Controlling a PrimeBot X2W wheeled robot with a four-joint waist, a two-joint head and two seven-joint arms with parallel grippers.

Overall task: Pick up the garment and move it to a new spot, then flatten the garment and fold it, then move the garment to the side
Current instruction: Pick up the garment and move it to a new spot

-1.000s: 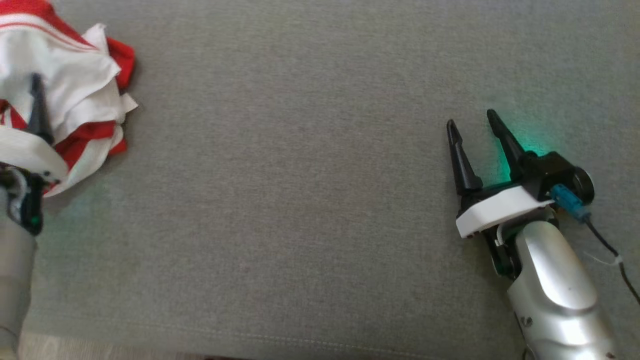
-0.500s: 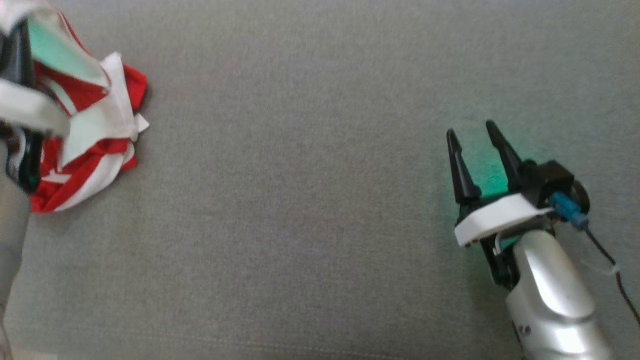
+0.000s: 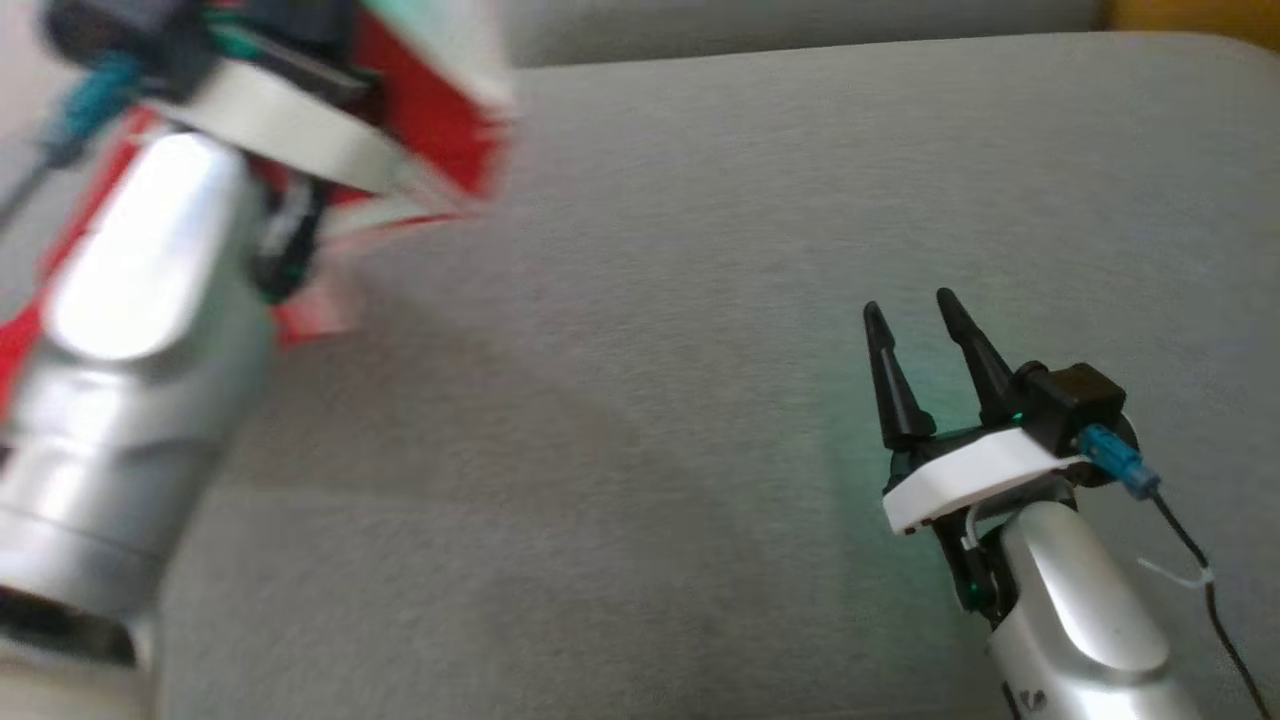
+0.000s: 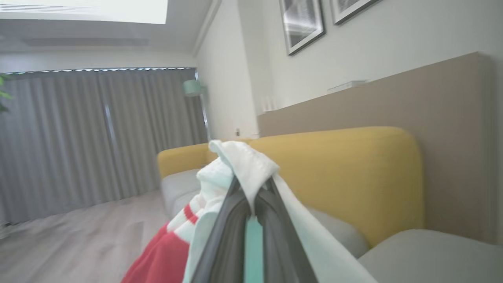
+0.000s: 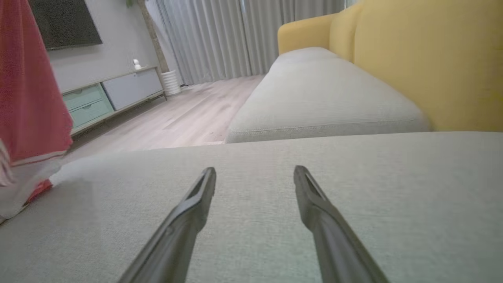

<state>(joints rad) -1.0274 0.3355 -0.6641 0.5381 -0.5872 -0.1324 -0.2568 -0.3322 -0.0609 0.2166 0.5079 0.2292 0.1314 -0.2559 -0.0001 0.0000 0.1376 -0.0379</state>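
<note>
head view: cushion [image 3: 640, 450] between garment [image 3: 440, 130], right tool [image 3: 910, 303]

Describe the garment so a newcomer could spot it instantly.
On the wide grey sofa cushion, look to its left side, where the left gripper hovers above it. Its shut fingers pinch the garment: crumpled white cloth with red panels and stripes, unlike the plain yellow backrest behind.
</note>
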